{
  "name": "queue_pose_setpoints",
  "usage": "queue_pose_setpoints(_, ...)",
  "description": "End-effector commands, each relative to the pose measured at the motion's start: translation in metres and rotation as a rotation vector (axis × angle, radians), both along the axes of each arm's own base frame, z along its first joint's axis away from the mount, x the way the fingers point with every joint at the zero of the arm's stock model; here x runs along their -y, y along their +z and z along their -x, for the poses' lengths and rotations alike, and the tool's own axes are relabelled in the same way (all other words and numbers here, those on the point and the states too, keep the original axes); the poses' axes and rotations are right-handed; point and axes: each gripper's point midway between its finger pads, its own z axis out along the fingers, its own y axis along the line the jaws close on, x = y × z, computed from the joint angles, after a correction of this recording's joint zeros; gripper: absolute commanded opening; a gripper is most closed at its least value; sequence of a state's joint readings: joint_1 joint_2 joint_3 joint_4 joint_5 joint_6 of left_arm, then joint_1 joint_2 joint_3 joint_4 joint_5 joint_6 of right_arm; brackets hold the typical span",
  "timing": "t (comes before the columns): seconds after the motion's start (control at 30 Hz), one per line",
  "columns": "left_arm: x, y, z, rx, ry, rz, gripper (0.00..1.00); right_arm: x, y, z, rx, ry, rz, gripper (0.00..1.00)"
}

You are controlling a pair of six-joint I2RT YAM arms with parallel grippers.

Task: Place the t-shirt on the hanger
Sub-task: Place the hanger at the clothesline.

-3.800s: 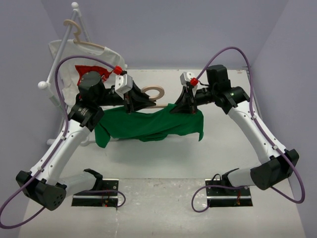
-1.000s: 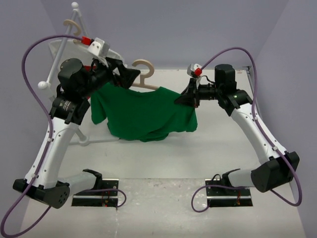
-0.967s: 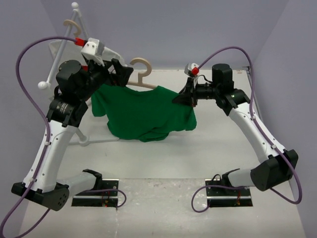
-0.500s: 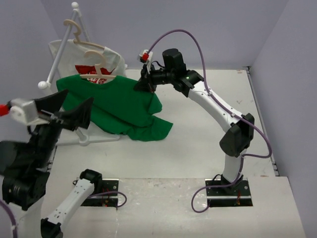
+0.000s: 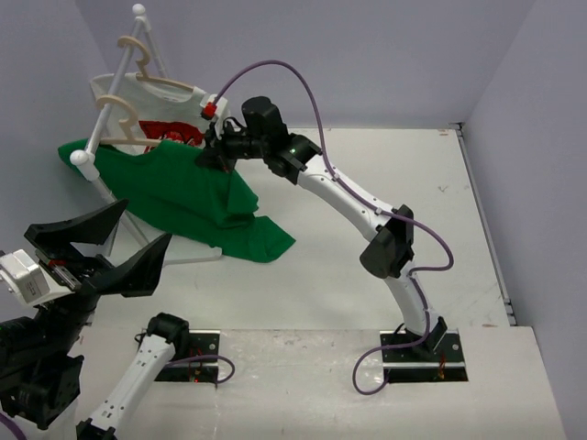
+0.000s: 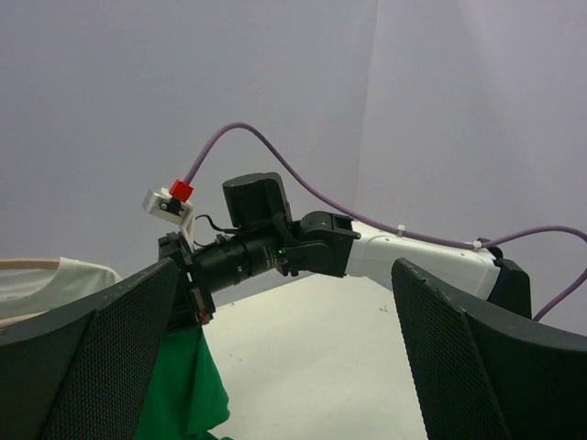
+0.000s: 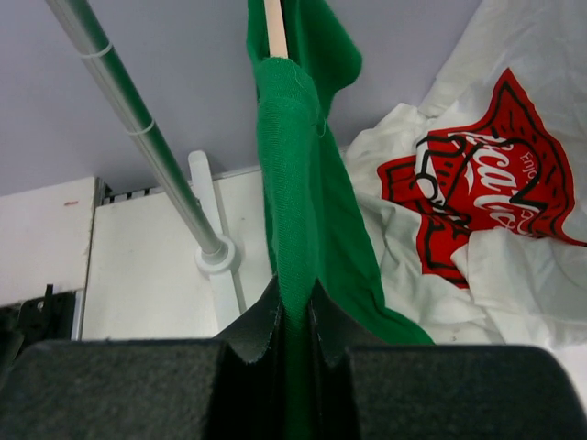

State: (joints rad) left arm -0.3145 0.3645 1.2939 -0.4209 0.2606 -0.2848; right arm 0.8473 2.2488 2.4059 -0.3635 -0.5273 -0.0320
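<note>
**Green t-shirt draped on hanger, right hand gripping**

1. My right hand (image 5: 209,152): fingers pinched together on a fold of the t-shirt (image 5: 174,197). From that grip the cloth runs up over the hanger (image 5: 128,104). Below the hand, the hem trails on the counter (image 5: 477,202).
2. My left hand (image 5: 96,249): fingers spread wide, holding nothing, well apart from the cloth.
3. Beyond my right hand, a white shirt (image 7: 514,275) with a red logo (image 7: 486,174); its script appears to read Coca-Cola.

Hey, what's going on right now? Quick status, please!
Left claw open, empty, away from the rack. Right claw shut on the green shirt. Shirt on its hanger at the rack, hem draped on table. White shirt close behind.
</note>
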Motion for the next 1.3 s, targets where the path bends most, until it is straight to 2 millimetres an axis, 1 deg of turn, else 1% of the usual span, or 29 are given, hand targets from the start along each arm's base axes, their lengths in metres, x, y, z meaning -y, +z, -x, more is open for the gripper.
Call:
queue_pose_setpoints(0.0,-0.004,-0.002,-0.001,-0.049,0.013,0.04,1.0,-0.01,0.06,-0.017,0.095,-0.058,-0.184,0.0)
queue_pose_setpoints(0.17,-0.007,0.0,0.001,-0.068,0.021,0.045,1.0,-0.017,0.055,-0.026,0.085,-0.079,-0.211,0.0)
queue_pose_setpoints(0.3,-0.006,0.0,0.001,-0.076,0.012,0.05,1.0,-0.024,0.053,-0.026,0.097,-0.072,-0.221,0.0)
queue_pose_setpoints(0.4,-0.006,-0.001,0.001,-0.077,0.014,0.051,1.0,-0.029,0.044,-0.023,0.101,-0.051,-0.208,0.0)
queue_pose_setpoints(0.53,-0.006,-0.005,-0.003,-0.085,0.019,0.049,1.0,-0.033,0.027,-0.024,0.093,-0.04,-0.178,0.0)
queue_pose_setpoints(0.77,-0.003,-0.013,-0.01,-0.107,0.02,0.029,1.0,-0.035,0.019,-0.026,0.095,-0.041,-0.168,0.0)
queue_pose_setpoints(1.0,-0.002,-0.018,-0.012,-0.115,0.024,0.013,1.0,-0.037,-0.003,-0.032,0.076,-0.069,-0.123,0.0)
queue_pose_setpoints(1.1,-0.001,-0.023,-0.016,-0.129,0.024,0.006,1.0,-0.039,-0.005,-0.032,0.116,-0.078,-0.096,0.0)
queue_pose_setpoints(1.27,0.0,-0.025,-0.017,-0.13,0.023,0.003,1.0,-0.046,-0.006,-0.025,0.118,-0.074,-0.098,0.0)
